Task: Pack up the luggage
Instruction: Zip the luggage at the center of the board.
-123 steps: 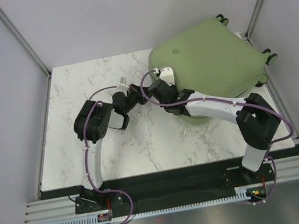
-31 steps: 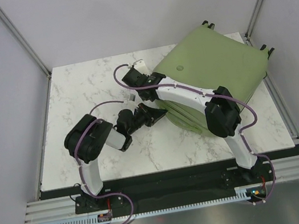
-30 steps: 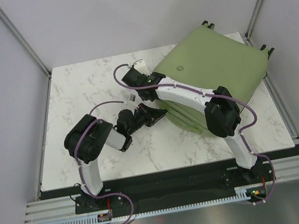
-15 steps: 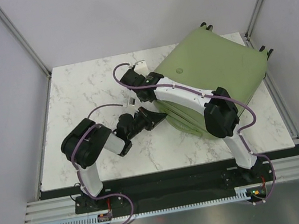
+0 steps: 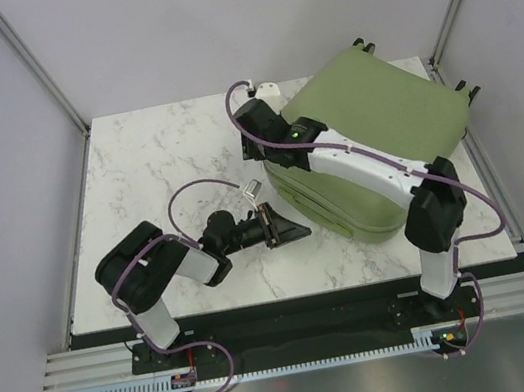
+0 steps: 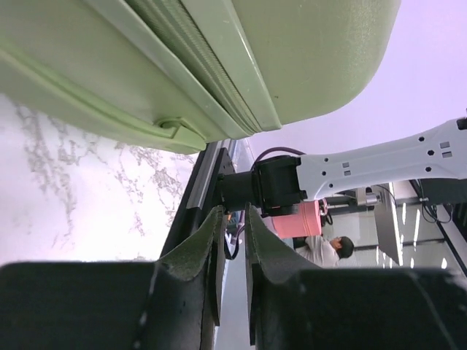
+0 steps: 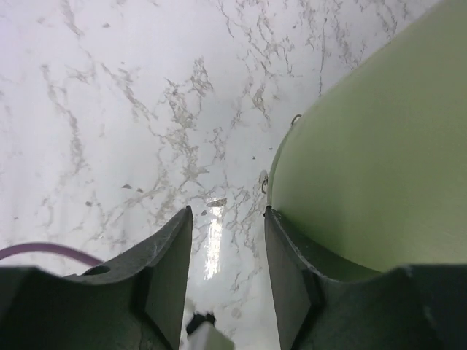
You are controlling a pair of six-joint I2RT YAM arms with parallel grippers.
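White marble-patterned table (image 5: pixel 157 174), enclosed by pale walls, is seen from above. The luggage (image 5: pixel 381 124) lies flat on its far right part, wheels toward the far right corner. The upper shell lies down on the lower one, but the lower shell juts out at the near left, so the halves are judged not quite aligned. The right gripper (image 5: pixel 267 139) is held at the suitcase's far left corner, just beside the shell. The left gripper (image 5: pixel 299 231) is laid low over the table, near the case's near left edge but apart from it.

From the left wrist, the left gripper (image 6: pixel 233 219) is shown with its jaws barely parted, only a narrow slit between them, and nothing is held. Above it the luggage (image 6: pixel 314 51) is seen edge-on, a zip track running along the seam between the two shells. Whether the zip is fastened cannot be told.

From the right wrist, the right gripper (image 7: pixel 228 219) is shown roughly half spread and empty, with bare table (image 7: pixel 109 109) visible between its jaws. The rounded shell of the luggage (image 7: pixel 365 182) is seen just to its right, untouched.

Folding the case shut is judged largely done. What is packed inside cannot be seen. Squaring the shells and zipping them are judged left to do.
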